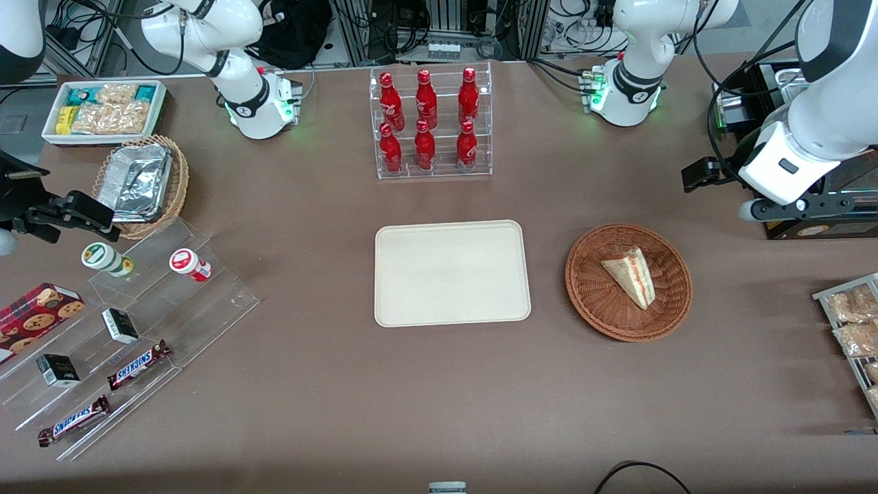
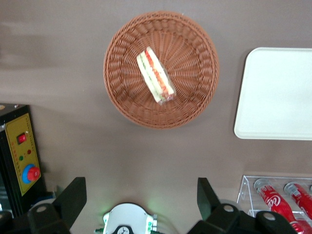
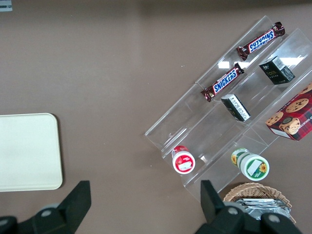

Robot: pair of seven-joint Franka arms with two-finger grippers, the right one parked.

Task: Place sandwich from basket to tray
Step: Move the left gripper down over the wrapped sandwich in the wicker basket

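Observation:
The sandwich [image 1: 630, 276] [image 2: 156, 74], a pale wedge in clear wrap with red and green filling along its edge, lies in the round reddish-brown wicker basket [image 1: 590, 302] [image 2: 122, 97]. Beside the basket, toward the parked arm's end, sits the flat cream tray [image 1: 451, 273] [image 2: 275, 92] [image 3: 27, 151] with nothing on it. My gripper [image 1: 698, 175] [image 2: 140, 187] hangs above the table, farther from the front camera than the basket and toward the working arm's end. It is open, fingers spread wide with nothing between them, well apart from the sandwich.
A clear rack of red bottles [image 1: 431, 123] [image 2: 282, 197] stands farther from the front camera than the tray. A black control box [image 2: 19, 156] sits near my gripper. A snack rack [image 1: 854, 329] lies at the working arm's end. Acrylic steps with snacks [image 1: 123, 329] and a tan foil basket [image 1: 140, 182] lie toward the parked arm's end.

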